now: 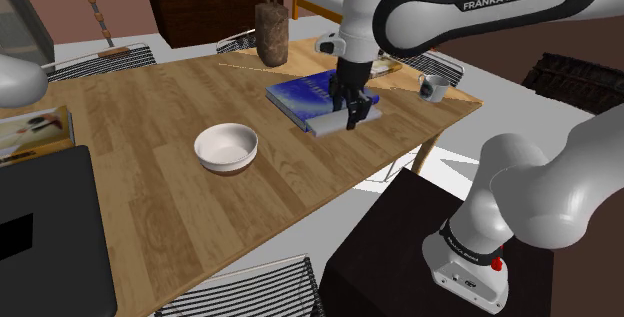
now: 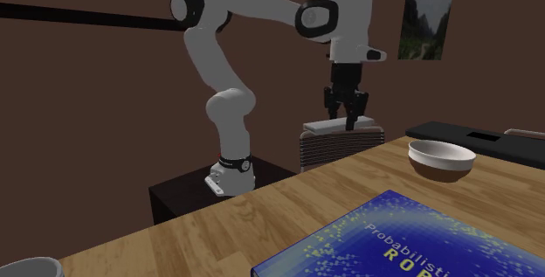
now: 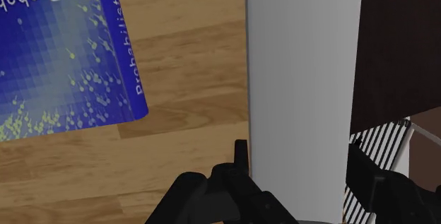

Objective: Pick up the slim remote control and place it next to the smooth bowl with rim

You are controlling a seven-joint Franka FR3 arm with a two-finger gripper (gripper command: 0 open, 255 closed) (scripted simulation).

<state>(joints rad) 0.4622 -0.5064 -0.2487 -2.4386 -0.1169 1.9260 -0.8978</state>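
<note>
Wood-grain table (image 1: 300, 190) carries a round white bowl (image 1: 226, 147); gripper (image 1: 356, 114) pinches flat grey remote (image 1: 328, 123).

One remote (image 1: 325, 123) in the gripper (image 1: 356, 115) — one book (image 1: 303, 93) just beside it. Farther from it: one bowl (image 1: 226, 147), one mug (image 1: 433, 88), one vase (image 1: 271, 33) — and four wire chairs (image 1: 250, 287) round one table (image 1: 150, 205).
</note>
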